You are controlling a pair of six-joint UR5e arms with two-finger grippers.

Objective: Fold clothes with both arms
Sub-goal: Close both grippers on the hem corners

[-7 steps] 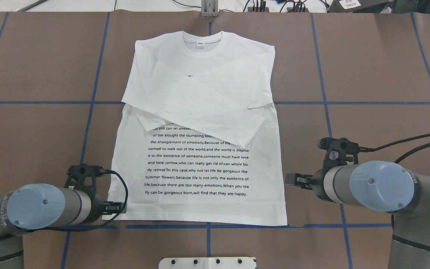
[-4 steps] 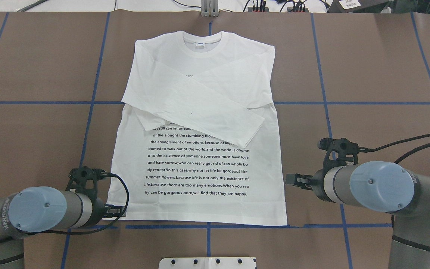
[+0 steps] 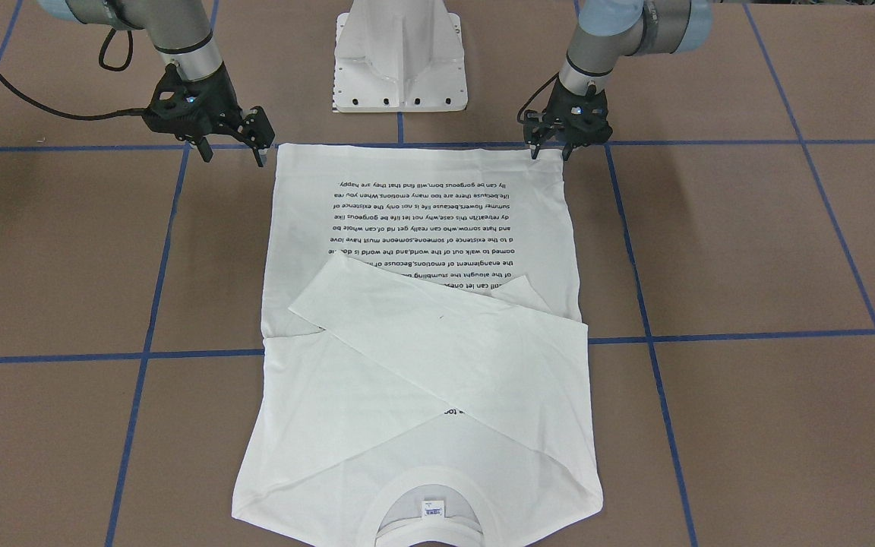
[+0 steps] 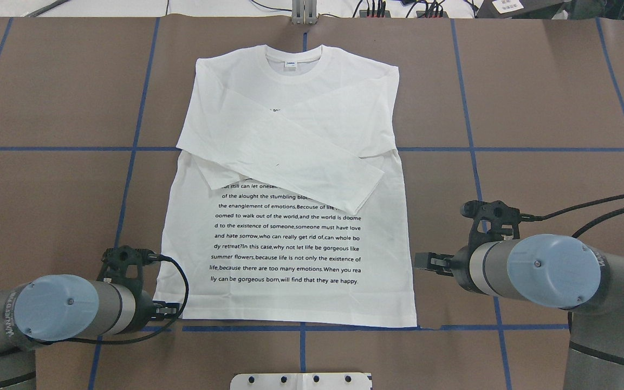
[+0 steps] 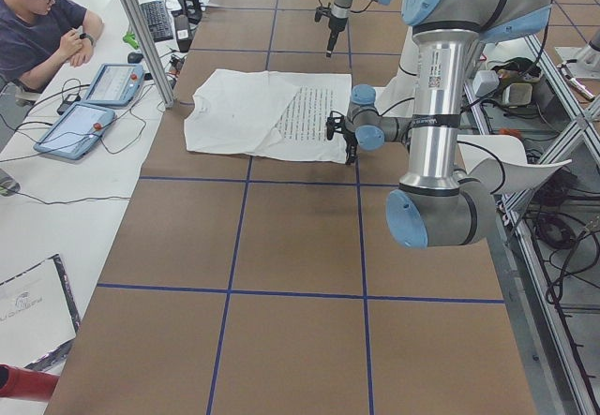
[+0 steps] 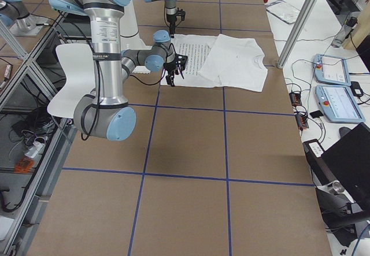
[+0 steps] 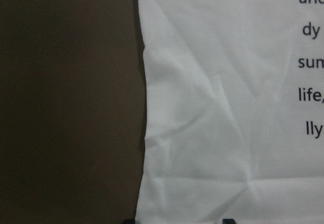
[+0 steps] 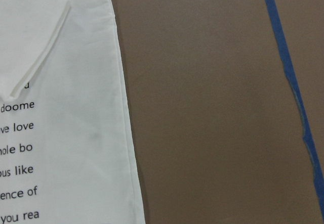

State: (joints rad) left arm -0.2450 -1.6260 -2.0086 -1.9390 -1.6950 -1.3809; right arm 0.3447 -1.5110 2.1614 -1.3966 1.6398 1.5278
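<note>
The white long-sleeved T-shirt (image 4: 290, 108) lies flat, collar (image 4: 293, 59) at the far end and both sleeves folded across the chest. Its black text block (image 4: 287, 238) faces up. My left gripper (image 4: 169, 310) is open at the hem's left corner. In the front view the left gripper (image 3: 549, 152) straddles that corner, and the left wrist view shows the shirt's edge (image 7: 144, 133) between the two fingertips. My right gripper (image 4: 421, 260) is open and empty just off the shirt's right edge, near the hem. It also shows in the front view (image 3: 232, 152).
The brown table (image 4: 534, 108) carries a grid of blue tape lines (image 4: 469, 146). The white pedestal base (image 3: 399, 61) stands at the robot's side of the hem. An operator (image 5: 37, 22) sits at a side bench with tablets (image 5: 94, 106).
My left gripper has moved a little toward the robot along the shirt's left edge, down to the hem corner. The right arm and the shirt have not moved.
</note>
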